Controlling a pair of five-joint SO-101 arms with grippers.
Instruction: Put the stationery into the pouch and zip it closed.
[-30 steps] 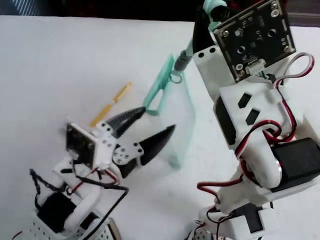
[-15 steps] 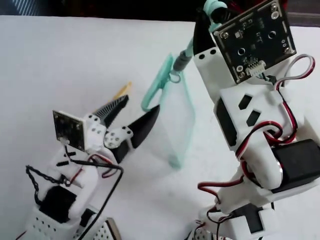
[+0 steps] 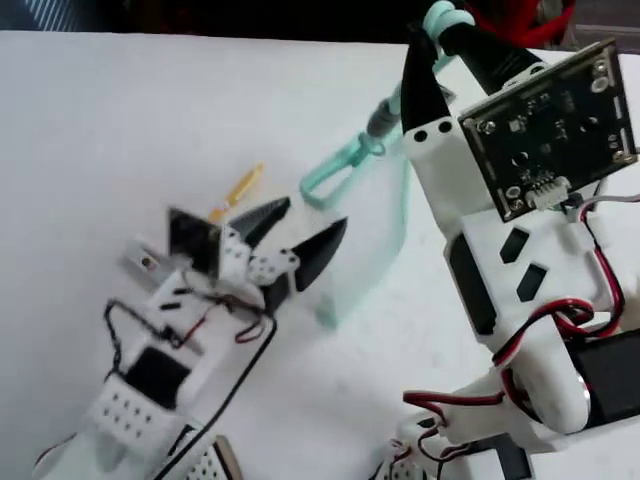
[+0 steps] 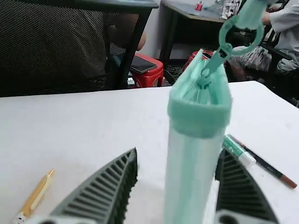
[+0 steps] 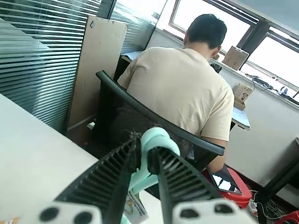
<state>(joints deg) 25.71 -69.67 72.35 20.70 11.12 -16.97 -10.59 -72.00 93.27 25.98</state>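
One pouch (image 4: 198, 109) — one yellow pen (image 3: 240, 187), one green marker (image 4: 239, 151), perhaps one pencil (image 4: 271, 168).

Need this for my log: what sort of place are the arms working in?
Probably an office: slatted window blinds, a black mesh chair and another desk stand behind the white table.

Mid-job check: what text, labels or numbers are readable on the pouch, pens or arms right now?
No text is readable.
Circuit board: markings too small to read.
Tag beside the right end effector: print blurred.
Pouch, yellow pen, marker: no print visible.
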